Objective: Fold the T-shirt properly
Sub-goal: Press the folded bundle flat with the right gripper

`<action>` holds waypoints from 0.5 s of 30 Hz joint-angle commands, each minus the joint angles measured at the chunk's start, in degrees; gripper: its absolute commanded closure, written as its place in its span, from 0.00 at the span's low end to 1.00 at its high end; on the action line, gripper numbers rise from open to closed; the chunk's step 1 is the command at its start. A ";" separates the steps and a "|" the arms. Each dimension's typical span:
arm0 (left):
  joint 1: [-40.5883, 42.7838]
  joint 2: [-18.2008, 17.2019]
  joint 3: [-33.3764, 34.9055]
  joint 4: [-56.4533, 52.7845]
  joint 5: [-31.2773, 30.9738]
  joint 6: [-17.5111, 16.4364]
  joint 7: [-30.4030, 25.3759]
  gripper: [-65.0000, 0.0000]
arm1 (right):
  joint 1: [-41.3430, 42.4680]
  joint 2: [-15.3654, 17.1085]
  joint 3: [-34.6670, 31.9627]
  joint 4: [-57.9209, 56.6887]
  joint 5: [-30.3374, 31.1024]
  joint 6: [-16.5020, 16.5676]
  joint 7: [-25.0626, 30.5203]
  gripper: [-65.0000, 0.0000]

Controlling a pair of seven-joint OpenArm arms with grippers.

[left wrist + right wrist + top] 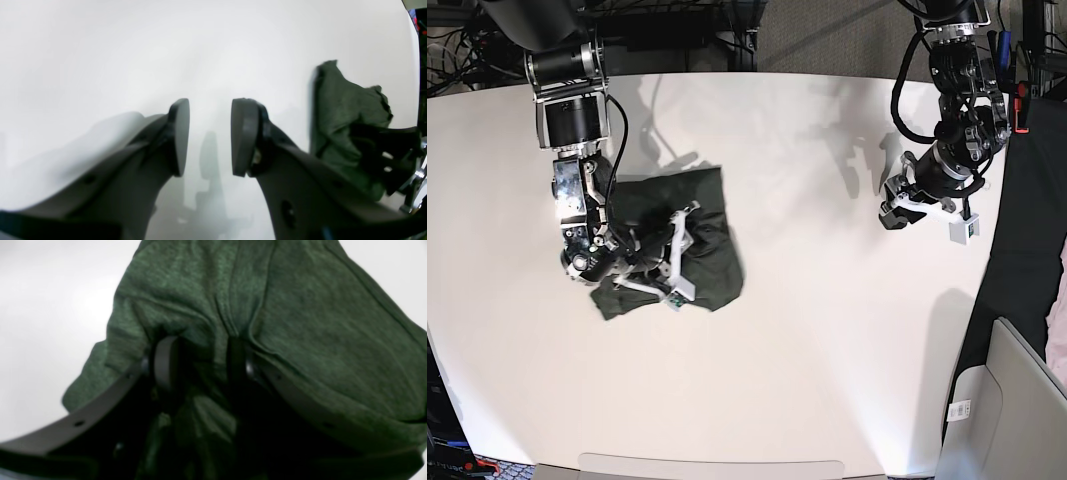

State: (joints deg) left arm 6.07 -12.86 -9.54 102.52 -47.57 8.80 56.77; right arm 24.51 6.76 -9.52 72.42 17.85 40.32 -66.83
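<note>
Folding looks partway: the T-shirt [689, 232] lies as a rumpled, uneven dark green bundle at left centre of the white tabletop [827, 330], still needing squaring. Right hand [667, 262] pinches its bunched fabric; left hand [905, 208], upper right, hovers parted and empty.

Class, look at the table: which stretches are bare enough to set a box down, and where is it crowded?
Bare table runs between the T-shirt and the left claw, and along the near edge. It is crowded where the right claw sits on the shirt.
</note>
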 commanded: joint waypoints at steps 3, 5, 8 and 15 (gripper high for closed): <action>-0.57 -0.54 -0.26 1.08 -0.82 -0.40 -0.73 0.68 | 1.03 0.49 1.91 0.41 -5.67 -0.32 -1.96 0.63; 0.22 -0.54 -0.35 1.08 -0.82 -0.49 -0.73 0.68 | 1.03 0.49 2.09 0.41 -5.67 -0.32 -1.96 0.63; 0.40 -0.54 -0.35 1.17 -0.82 -0.49 -0.73 0.68 | 1.03 0.40 2.09 1.47 -5.67 -0.32 -1.96 0.63; 2.07 -0.54 -3.43 7.59 -0.91 -0.49 -0.73 0.68 | -1.96 0.14 1.56 16.94 -1.10 -0.32 -5.74 0.63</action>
State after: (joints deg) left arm 8.25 -12.86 -12.58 109.12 -48.03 8.49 56.75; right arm 21.08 7.22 -8.01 88.23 16.40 39.94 -73.67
